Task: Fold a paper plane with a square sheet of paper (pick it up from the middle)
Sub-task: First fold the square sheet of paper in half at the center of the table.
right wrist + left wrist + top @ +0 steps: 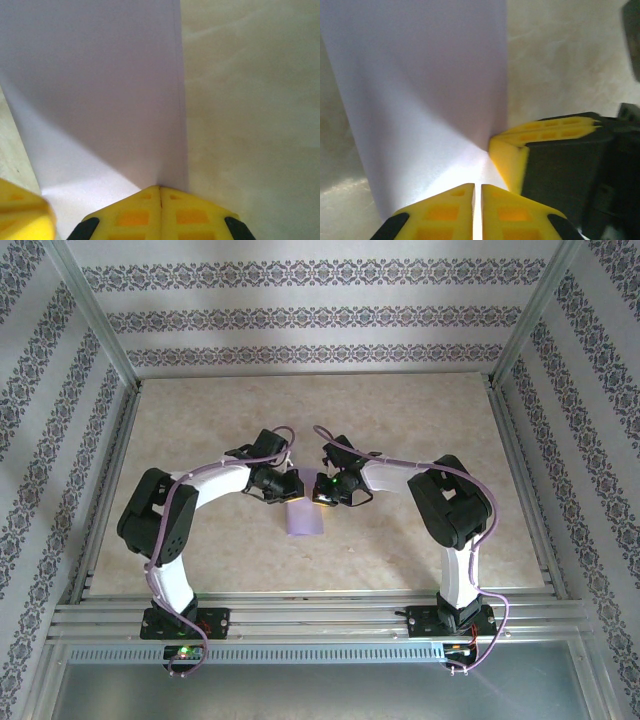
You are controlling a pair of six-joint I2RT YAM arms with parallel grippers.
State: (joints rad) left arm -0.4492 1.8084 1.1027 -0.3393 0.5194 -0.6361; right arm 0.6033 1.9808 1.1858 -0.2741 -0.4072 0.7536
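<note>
The marbled table (200,420) has bare room on every side. The metal frame (100,500) and the near rail (320,612) stand well away from the work. The left arm (175,525) and the right arm (455,505) curl inward and meet near the table's middle. Between them is the sheet of paper (304,521), lavender, reaching from the claws toward the near side.

The left claw (477,188) is nearly shut above the sheet, with a bright sliver of paper showing through the gap. The right claw (160,190) is pressed together, pinching the paper at its long straight edge, just beside the left one.

I'd say this is an early lengthwise fold, with no plane shape yet. To do it well, the right pinch should hold firm without twisting. The right claw should stay still while the left moves, so the straight edge runs true and the thin sheet doesn't buckle or tear. They are nearly touching, so drawing them apart wants care.
</note>
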